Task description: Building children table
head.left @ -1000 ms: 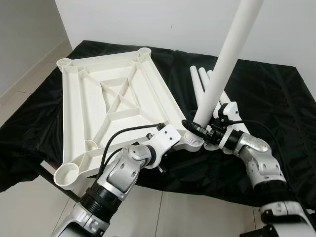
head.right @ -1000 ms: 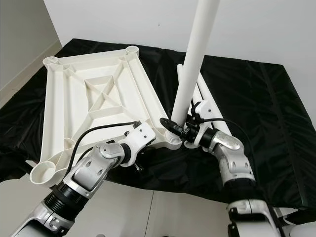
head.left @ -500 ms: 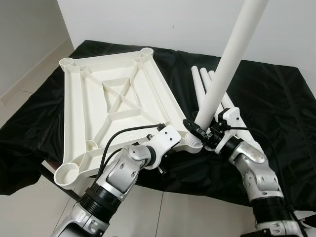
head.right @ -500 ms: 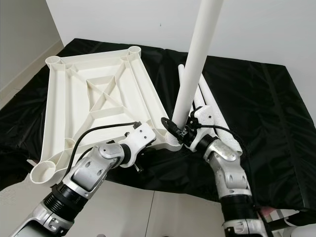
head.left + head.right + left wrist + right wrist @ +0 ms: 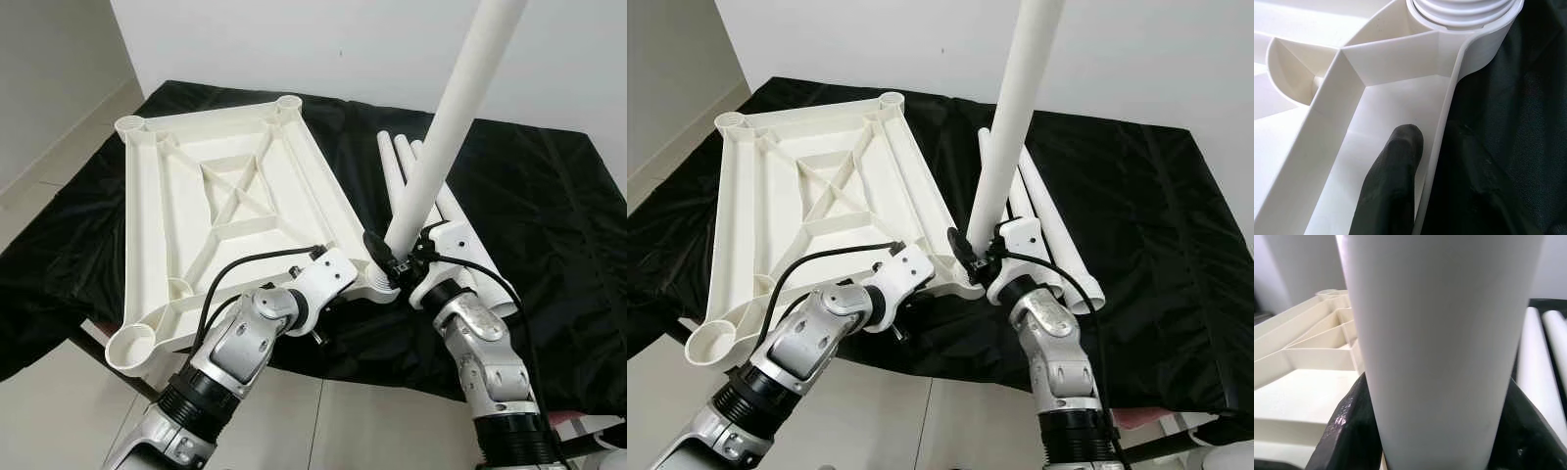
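While right gripper (image 5: 395,266) jaws grasp table leg (image 5: 446,137), left gripper (image 5: 1420,161) jaws pinch table top (image 5: 230,211) rim; keep leg vertical w/ socket, twist steady.

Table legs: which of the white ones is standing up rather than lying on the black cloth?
The leg gripped by the right gripper stands at the tabletop's near corner socket; the other legs lie flat beside it.

- A black, crinkled cloth sheet (image 5: 549,196) lies spread over the work surface, hanging down at the front edge.
- A plain white wall (image 5: 294,49) rises behind it.
- A floor of pale, glossy tiles (image 5: 59,392) shows in front, with a light skirting board (image 5: 59,147) along the left side.
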### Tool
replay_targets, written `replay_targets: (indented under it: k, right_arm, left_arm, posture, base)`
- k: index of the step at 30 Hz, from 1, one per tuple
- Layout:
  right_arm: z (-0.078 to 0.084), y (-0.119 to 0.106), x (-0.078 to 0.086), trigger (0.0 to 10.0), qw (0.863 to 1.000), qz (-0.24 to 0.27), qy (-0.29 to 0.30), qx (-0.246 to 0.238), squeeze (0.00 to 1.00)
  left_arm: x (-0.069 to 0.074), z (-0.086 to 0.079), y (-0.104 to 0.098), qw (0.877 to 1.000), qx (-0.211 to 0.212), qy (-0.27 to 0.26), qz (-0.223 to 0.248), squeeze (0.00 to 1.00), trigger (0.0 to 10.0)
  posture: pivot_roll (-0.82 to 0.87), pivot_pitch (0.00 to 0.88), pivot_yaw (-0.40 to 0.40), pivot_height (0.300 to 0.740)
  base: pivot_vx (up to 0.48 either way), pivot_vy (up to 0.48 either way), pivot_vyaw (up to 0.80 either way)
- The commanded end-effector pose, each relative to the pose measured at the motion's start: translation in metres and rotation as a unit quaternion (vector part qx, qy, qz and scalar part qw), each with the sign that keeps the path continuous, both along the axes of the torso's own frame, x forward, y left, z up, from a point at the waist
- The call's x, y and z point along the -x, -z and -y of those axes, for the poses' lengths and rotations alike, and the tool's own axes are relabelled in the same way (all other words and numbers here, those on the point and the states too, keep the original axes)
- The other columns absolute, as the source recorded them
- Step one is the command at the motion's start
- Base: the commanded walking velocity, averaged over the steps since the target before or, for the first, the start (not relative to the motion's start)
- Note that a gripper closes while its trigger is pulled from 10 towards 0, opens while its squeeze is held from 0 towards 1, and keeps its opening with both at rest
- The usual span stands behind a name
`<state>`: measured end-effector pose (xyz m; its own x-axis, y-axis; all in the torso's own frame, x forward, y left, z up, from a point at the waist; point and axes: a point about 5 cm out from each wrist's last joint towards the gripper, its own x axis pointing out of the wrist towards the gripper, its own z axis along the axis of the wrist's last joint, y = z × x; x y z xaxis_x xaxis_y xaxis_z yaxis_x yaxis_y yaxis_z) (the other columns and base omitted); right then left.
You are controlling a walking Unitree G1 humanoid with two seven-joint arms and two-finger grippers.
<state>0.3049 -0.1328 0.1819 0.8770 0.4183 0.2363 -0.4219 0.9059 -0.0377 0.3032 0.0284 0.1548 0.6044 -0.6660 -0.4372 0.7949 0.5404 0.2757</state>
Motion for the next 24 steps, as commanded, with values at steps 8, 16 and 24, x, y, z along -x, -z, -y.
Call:
replay_targets:
  k: [8, 16, 24]
  right_arm:
    - [-0.038, 0.001, 0.008, 10.0, 0.999, -0.003, 0.028, -0.023, 0.0]
    - [-0.043, 0.008, 0.008, 10.0, 0.993, -0.023, 0.109, -0.028, 0.0]
    - [-0.039, 0.007, 0.008, 10.0, 0.992, -0.024, 0.117, -0.045, 1.0]
  left_arm:
    - [0.008, 0.003, 0.023, 0.999, -0.014, 0.0, -0.046, 0.0, 10.0]
    - [0.008, 0.002, 0.022, 0.999, -0.014, -0.002, -0.044, 0.0, 10.0]
    - [0.008, 0.002, 0.023, 0.999, -0.015, -0.002, -0.046, 0.0, 10.0]
  posture:
    - [-0.1, 0.09, -0.003, 0.74]
    - [-0.09, 0.086, -0.004, 0.74]
    - [-0.09, 0.09, -0.002, 0.74]
  base:
    - [0.0, 0.0, 0.0]
    - [0.0, 0.0, 0.0]
    - [0.0, 0.0, 0.0]
